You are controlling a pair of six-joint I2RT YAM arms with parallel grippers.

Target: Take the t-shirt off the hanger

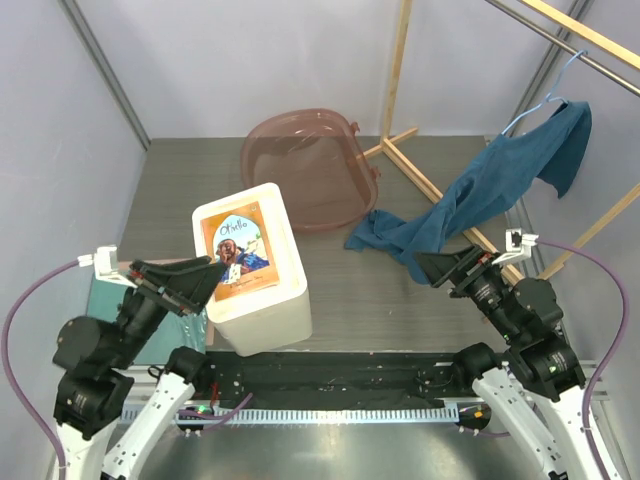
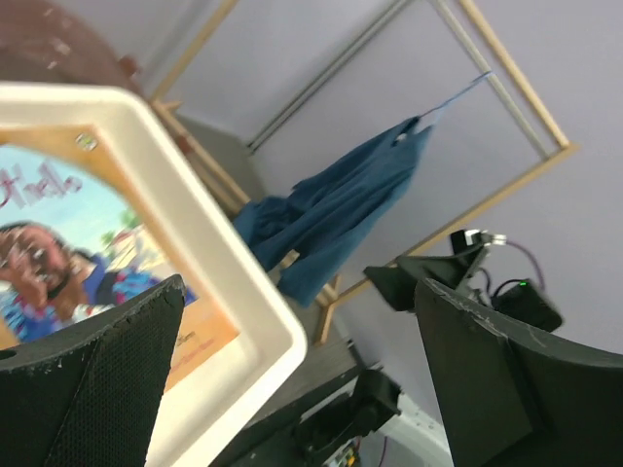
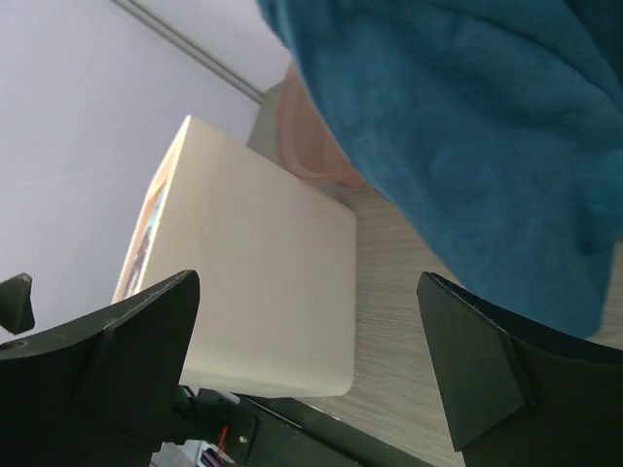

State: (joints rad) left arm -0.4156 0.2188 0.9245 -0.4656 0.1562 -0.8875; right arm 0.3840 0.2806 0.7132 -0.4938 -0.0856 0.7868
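- Fingers of my right gripper point(image 1: 428, 264) stand wide apart with nothing between them; the right wrist view shows only bare table and the side of the white box point(image 3: 263, 292) in the gap.
- My left gripper point(image 1: 195, 283) is released too, empty, and is held in the air at the left edge of that box's lid, with a green mat point(image 1: 100, 295) under it.
- Just beside my right fingertips hangs the low end of the t-shirt point(image 1: 480, 190), in the air. In the right wrist view the cloth fills the upper right, above my right finger, not pinched.
- From there the t-shirt climbs slantwise up to the hanger point(image 1: 545, 92), whose hook rises toward the rail at the top right. One shoulder is plainly draped over the wire.
- I judge that nothing of the task is done: the cloth is on the hanger and no grasp has been made. Gripping it and drawing it off the wire are both left.
- Open table lies between the cloth's low end and the box, which is my approach room.
- The wooden rack point(image 1: 420, 175) has a base bar running under the cloth, so a low pull could catch there.
- The reddish tub point(image 1: 310, 170) sits behind the box, close to the cloth's left end, and the enclosure wall closes off the right.
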